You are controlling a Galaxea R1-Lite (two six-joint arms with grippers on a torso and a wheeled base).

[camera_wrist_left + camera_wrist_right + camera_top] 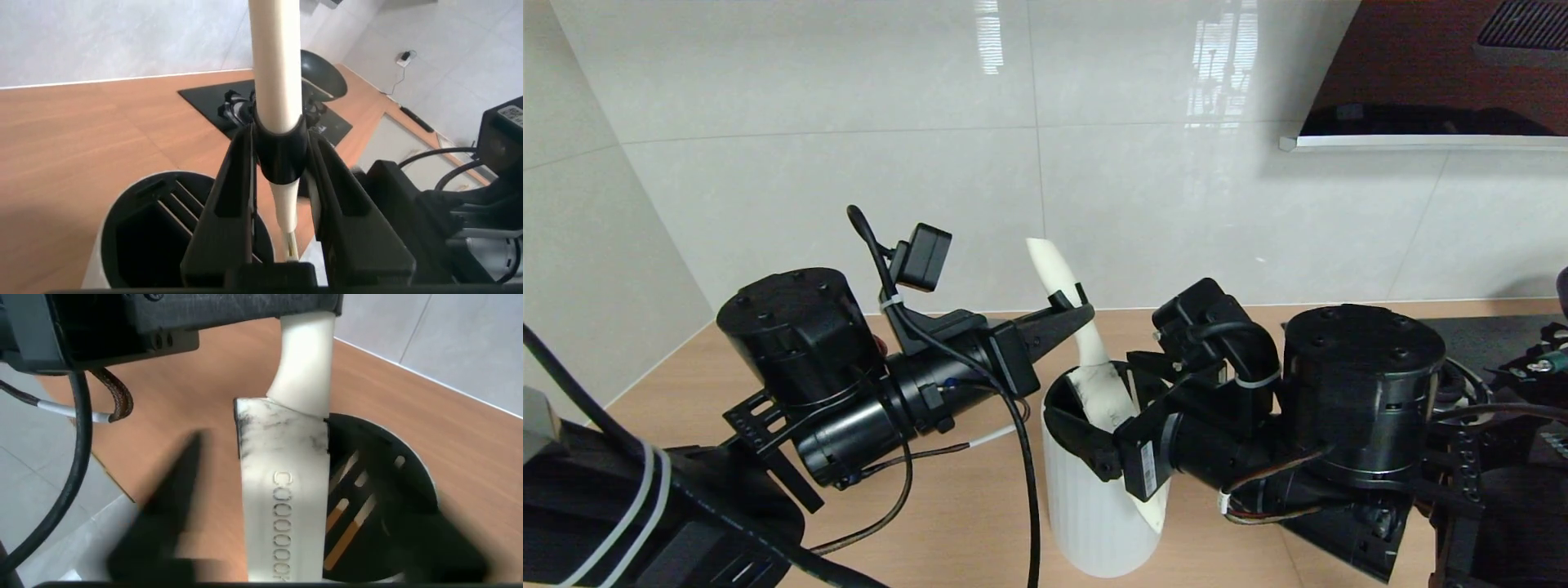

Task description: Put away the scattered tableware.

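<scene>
- Left gripper [1068, 309] [278, 147] reaches in from the left above the counter [980, 523] [98, 131], its jaws pinching the round white handle of a utensil [1045, 265] [274, 57] [282, 482]
- The utensil stands tilted, handle end up toward the tiled wall [849, 122]; it widens below into a flat white blade with dark smudges and a row of embossed marks
- The blade hangs at the mouth of the holder [1094, 523] [139, 245] [384, 457], a white ribbed cylinder with a black slotted insert, standing upright on the counter between the two arms
- I cannot tell whether the blade's tip is inside the holder or just in front of its near wall
- Right gripper [1119, 412] sits at the holder's rim on the right side, its jaws spread with the blade running between them; in the right wrist view both fingers stand clear of the blade
- A black cooktop [204, 94] lies on the counter beyond the holder, with a dark pan [323, 73] on it
- A dark hood [1437, 73] hangs on the wall at upper right
</scene>
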